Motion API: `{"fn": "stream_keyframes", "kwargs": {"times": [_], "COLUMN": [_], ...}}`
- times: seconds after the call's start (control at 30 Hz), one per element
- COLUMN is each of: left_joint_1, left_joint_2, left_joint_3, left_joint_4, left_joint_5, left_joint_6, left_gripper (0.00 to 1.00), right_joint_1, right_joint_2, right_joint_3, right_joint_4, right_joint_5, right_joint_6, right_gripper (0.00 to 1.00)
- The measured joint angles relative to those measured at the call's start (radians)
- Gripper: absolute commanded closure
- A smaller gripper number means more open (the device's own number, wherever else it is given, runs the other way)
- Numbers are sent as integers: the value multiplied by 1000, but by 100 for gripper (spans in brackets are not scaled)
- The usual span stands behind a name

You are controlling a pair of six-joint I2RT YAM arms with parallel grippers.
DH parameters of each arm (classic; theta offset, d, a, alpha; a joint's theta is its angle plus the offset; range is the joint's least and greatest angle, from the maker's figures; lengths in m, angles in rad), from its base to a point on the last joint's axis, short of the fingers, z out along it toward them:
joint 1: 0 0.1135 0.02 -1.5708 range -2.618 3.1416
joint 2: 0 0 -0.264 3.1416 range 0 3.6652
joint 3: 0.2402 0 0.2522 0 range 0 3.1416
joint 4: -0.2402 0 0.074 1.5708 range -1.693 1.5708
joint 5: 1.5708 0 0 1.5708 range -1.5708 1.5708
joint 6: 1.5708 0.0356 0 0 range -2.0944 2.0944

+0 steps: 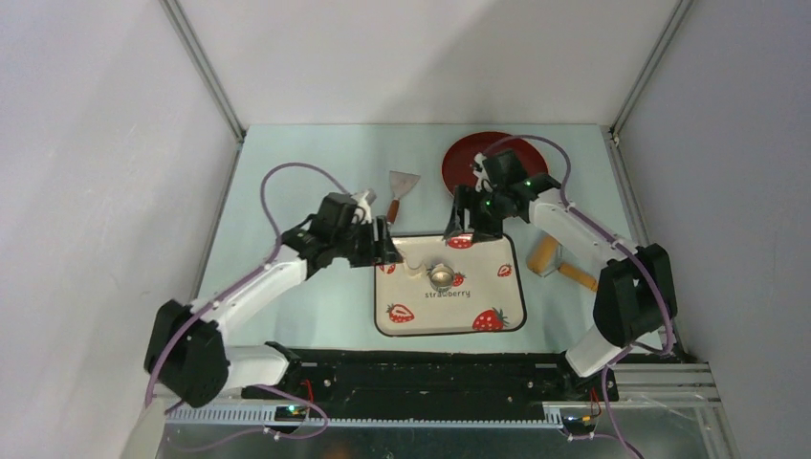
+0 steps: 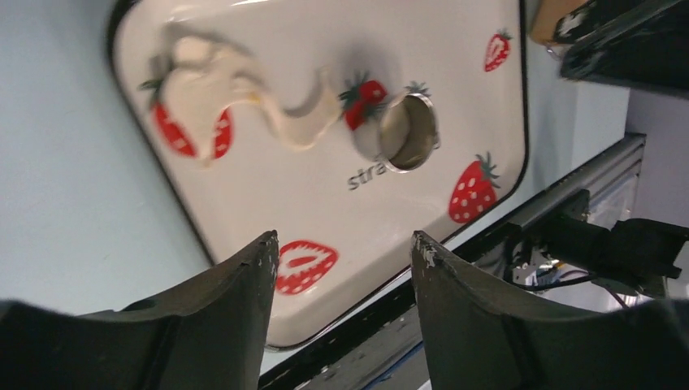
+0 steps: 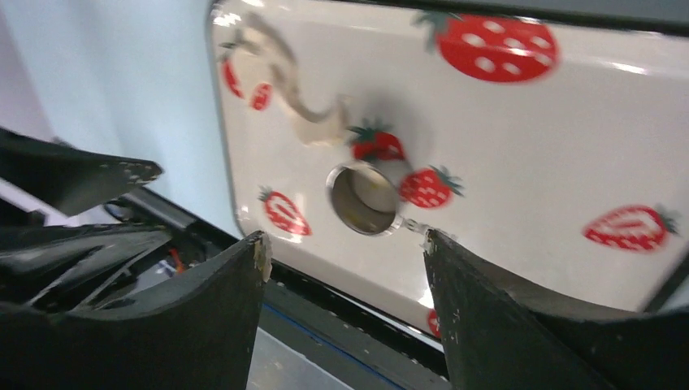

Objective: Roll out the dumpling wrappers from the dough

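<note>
A: Where's the dough sitting?
B: It's lying as a thin, ragged strip on the tray, at the far-left corner, and its end is reaching toward the cutter ring. The strip looks like leftover scrap around cut-outs, I'm guessing.
A: Any wrappers?
B: Something pale is showing inside the ring in the right wrist view, but I can't tell if it's a cut disc. The red plate behind the tray is probably waiting for them.
A: And the tools?
B: The rolling pin is lying to the right of the tray and the scraper beyond it. Nobody's touching either.
A: What about the arms?
B: The left gripper is hovering at the tray's left edge with its jaws spread wide, carrying nothing. The right gripper is hanging over the far edge, also wide apart and empty. Both are pointing down at the ring, so I'm judging that one is lining up on the ring or the scrap.
</note>
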Motion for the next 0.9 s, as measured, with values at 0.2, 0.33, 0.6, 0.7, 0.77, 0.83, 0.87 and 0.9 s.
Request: {"fn": "stream_keyframes", "kwargs": {"times": [0.2, 0.33, 0.6, 0.7, 0.77, 0.83, 0.87, 0.9], "left_joint_1": [-151, -228, -275, -275, -275, -275, -275, -275], "left_joint_2": [238, 385, 488, 513, 527, 539, 544, 549], "left_joint_3": [158, 213, 222, 243, 257, 269, 275, 280], "left_joint_4": [43, 55, 45, 44, 45, 45, 45, 45], "left_joint_5": [-29, -57, -111, -117, -118, -119, -119, -120], "left_joint_6": [-79, -116, -153, -155, -156, -156, -156, -156], "left_gripper": [44, 49, 57, 62, 63, 65, 67, 67], "right_joint_1": [-59, -89, -138, -144, -146, -148, -148, -148], "right_joint_2": [-45, -57, -154, -161, -161, -161, -161, -161], "right_joint_3": [-135, -227, -324, -335, -344, -351, -353, -355], "right_joint_4": [-51, -53, -50, -40, -34, -33, -32, -32], "right_joint_5": [49, 49, 24, 19, 16, 14, 13, 12], "right_joint_6": [-46, -54, -55, -55, -55, -56, -57, -58], "right_gripper": [31, 31, 31, 31, 31, 31, 31, 31]}}
